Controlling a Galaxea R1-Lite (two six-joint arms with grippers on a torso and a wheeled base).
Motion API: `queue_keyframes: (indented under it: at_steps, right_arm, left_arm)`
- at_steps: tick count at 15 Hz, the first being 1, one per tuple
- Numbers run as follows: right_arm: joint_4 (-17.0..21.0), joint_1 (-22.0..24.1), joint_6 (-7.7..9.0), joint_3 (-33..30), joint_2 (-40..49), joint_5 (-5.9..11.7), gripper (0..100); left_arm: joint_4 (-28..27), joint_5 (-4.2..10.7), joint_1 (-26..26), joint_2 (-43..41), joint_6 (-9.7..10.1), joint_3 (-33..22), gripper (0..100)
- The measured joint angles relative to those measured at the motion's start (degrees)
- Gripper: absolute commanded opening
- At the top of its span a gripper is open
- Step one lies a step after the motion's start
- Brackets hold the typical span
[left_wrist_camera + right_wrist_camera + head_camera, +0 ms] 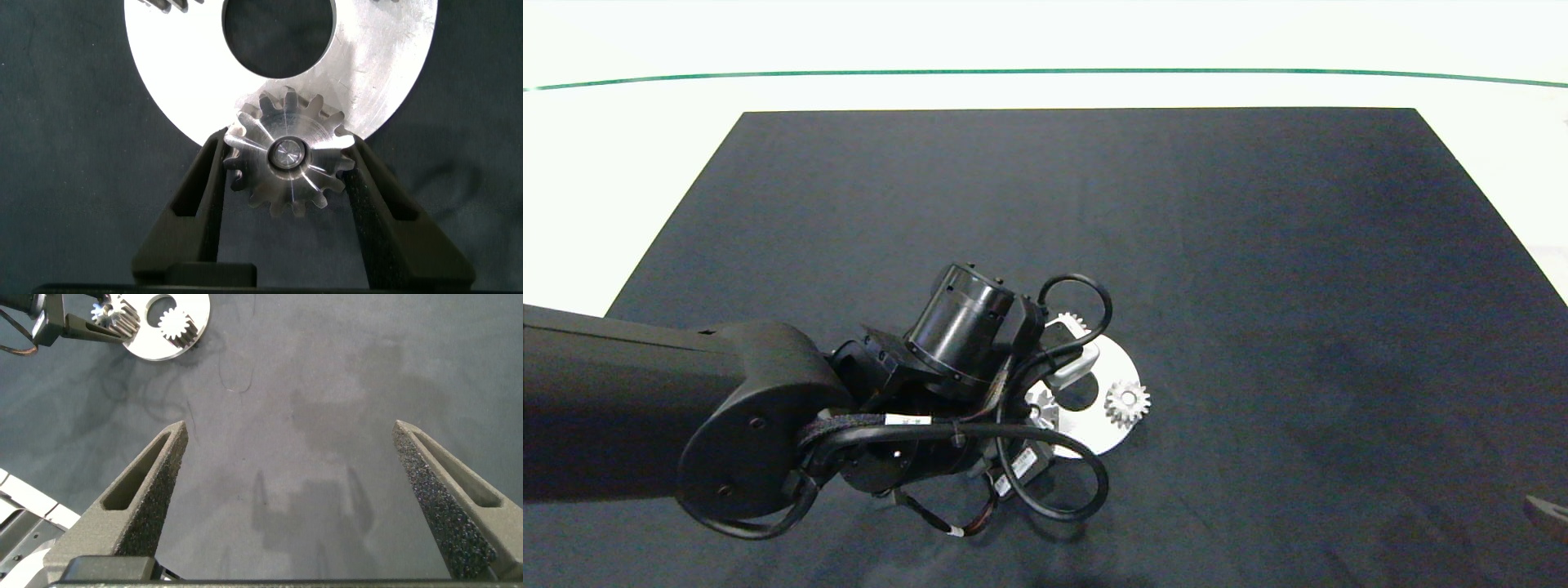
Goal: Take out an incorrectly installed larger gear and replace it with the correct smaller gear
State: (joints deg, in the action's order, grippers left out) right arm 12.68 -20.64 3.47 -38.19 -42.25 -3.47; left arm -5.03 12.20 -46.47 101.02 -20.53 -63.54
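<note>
Left end effector (286,175) around one gear (288,162).

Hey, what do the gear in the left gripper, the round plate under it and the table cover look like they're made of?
The gear between the left gripper's fingers looks like bare machined metal: silver, with bright glints on its teeth. The round plate looks like brushed metal, perhaps aluminium, with faint arc marks and a soft sheen. The table cover looks like dark matte fabric or felt; which one is unclear.
</note>
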Motion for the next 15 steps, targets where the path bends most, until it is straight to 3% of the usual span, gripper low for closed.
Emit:
queue_keyframes:
  at_steps: [2, 15]
  right_arm:
    - [0.0, 0.0, 0.00, 0.0, 0.0, 0.00, 100]
    - [0.0, 0.0, 0.00, 0.0, 0.4, 0.00, 100]
  left_arm:
    - [-0.1, 0.02, -0.1, 0.0, 0.00, 0.0, 16]
    - [-0.5, -0.09, -1.3, -0.3, 0.00, -2.1, 16]
